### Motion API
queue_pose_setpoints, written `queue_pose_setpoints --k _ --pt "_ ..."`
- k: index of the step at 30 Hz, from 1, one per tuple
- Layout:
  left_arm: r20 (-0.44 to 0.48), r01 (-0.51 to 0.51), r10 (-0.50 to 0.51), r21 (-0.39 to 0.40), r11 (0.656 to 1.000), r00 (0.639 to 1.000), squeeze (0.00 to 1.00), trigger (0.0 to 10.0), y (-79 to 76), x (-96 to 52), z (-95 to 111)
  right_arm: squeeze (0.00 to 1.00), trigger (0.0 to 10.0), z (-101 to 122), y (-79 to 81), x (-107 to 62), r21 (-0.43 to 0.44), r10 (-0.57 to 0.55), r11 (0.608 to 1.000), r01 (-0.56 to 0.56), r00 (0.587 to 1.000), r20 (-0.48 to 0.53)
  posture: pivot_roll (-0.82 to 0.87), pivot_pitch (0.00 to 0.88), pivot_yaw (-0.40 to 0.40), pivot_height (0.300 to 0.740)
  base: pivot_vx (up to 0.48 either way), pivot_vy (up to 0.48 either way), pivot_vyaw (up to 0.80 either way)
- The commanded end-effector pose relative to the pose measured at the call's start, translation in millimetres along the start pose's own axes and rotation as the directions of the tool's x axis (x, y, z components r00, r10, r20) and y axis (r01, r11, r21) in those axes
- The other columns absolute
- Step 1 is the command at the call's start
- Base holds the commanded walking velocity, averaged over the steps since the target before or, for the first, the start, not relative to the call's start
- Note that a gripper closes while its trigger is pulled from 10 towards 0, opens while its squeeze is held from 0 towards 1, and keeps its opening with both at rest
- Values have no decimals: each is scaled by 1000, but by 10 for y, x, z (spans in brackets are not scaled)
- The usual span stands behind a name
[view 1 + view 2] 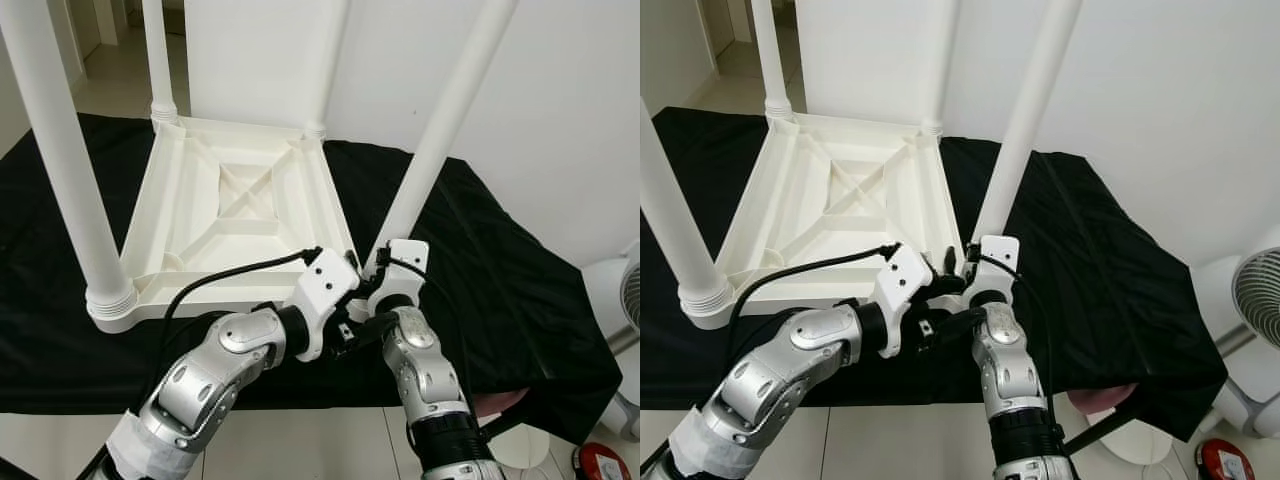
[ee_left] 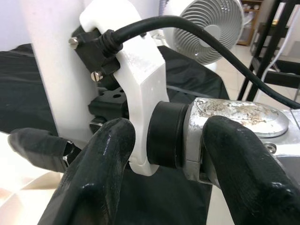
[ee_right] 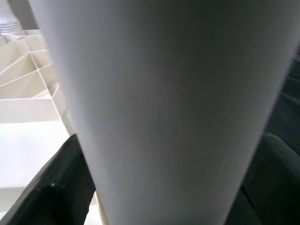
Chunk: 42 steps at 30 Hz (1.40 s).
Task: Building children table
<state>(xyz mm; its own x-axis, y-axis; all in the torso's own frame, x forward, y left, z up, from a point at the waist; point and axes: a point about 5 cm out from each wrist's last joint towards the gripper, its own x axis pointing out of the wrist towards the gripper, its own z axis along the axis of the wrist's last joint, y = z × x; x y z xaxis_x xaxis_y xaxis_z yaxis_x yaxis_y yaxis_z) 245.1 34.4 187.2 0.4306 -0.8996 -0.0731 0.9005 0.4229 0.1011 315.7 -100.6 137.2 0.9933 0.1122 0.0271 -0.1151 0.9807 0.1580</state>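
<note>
The white children's table [image 1: 240,205] lies upside down on a black cloth [image 1: 500,280]. Three white legs stand upright in its corners: front left [image 1: 65,170], back left [image 1: 157,60] and back right. The fourth leg [image 1: 440,130] leans at the near right corner. My right gripper [image 1: 375,268] is shut on its lower end; in the right wrist view the leg [image 3: 159,93] sits between the black fingers [image 3: 51,192]. My left gripper [image 1: 348,332] is close beside the right wrist, and its fingers [image 2: 101,173] stand apart around that wrist's white bracket [image 2: 140,84].
A white fan [image 1: 628,300] stands on the floor at the right, with a red object [image 1: 600,462] below it. The cloth's front right corner droops over something pink [image 1: 495,403]. White walls rise behind the table. A black frame [image 2: 276,33] stands near the fan.
</note>
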Motion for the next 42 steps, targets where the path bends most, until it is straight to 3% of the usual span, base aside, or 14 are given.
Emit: queue_pose_setpoints --k 1,3,4,9,10,11,14,19,22,32,33,36,37,42 --pt "-29 25 -26 -8 1000 999 0 10000 -30 18 -50 1000 10000 70 -63 -19 3 42 999 -42 999 23 32 0 -153 740 0 0 0" --pt "-29 25 -26 -7 1000 999 0 10000 -28 18 -49 1000 10000 69 -94 -34 -2 61 998 -61 998 19 30 0 -152 740 0 0 0" --pt "-29 25 -25 -7 1000 999 0 10000 -26 19 -50 0 10000 62 -125 -54 -2 99 995 -99 995 5 29 0 -152 740 0 0 0" --pt "-28 25 -25 -4 1000 999 0 10000 -19 22 -44 0 10000 50 -234 -116 -34 248 968 -249 968 -21 29 0 -150 740 0 0 0" --pt "-28 25 -25 -1 1000 999 0 10000 -9 23 -41 0 10000 23 -318 -150 -82 363 927 -366 930 -51 29 0 -146 740 0 0 0" --pt "-28 25 -25 -1 1000 999 0 10000 -9 23 -41 0 10000 23 -318 -150 -82 363 927 -366 930 -51 29 0 -146 740 0 0 0" --pt "-27 26 -26 3 1000 999 0 10000 0 21 -32 0 10000 3 -434 -160 -132 469 869 -477 879 -89 32 0 -144 740 0 0 0" --pt "-27 24 -24 7 1000 999 0 10000 16 20 -26 0 10000 18 -508 -118 -165 523 830 -532 847 -98 37 0 -138 740 0 0 0" --pt "-28 24 -24 13 1000 999 0 10000 24 22 -17 0 10000 24 -537 -45 -200 593 769 -607 794 -131 48 0 -137 740 0 0 0" --pt "-29 21 -21 19 1000 999 0 10000 33 19 -9 0 10000 -2 -535 194 -233 617 724 -649 761 -200 61 0 -136 740 0 0 0" --pt "-29 21 -21 20 1000 999 0 10000 34 20 -8 0 7412 -20 -526 234 -237 615 720 -652 758 -217 63 0 -136 740 0 0 0" --pt "-30 21 -21 20 1000 999 0 10000 35 20 -8 0 7412 -32 -521 257 -238 614 718 -654 756 -227 63 0 -136 740 0 0 0" --pt "-30 20 -19 21 1000 999 0 10000 36 19 -9 0 0 -59 -513 268 -242 615 710 -661 750 -243 70 0 -141 740 0 0 0" --pt "-30 20 -19 21 1000 999 0 10000 36 19 -9 0 0 -59 -513 268 -242 615 710 -661 750 -243 70 0 -141 740 0 0 0"
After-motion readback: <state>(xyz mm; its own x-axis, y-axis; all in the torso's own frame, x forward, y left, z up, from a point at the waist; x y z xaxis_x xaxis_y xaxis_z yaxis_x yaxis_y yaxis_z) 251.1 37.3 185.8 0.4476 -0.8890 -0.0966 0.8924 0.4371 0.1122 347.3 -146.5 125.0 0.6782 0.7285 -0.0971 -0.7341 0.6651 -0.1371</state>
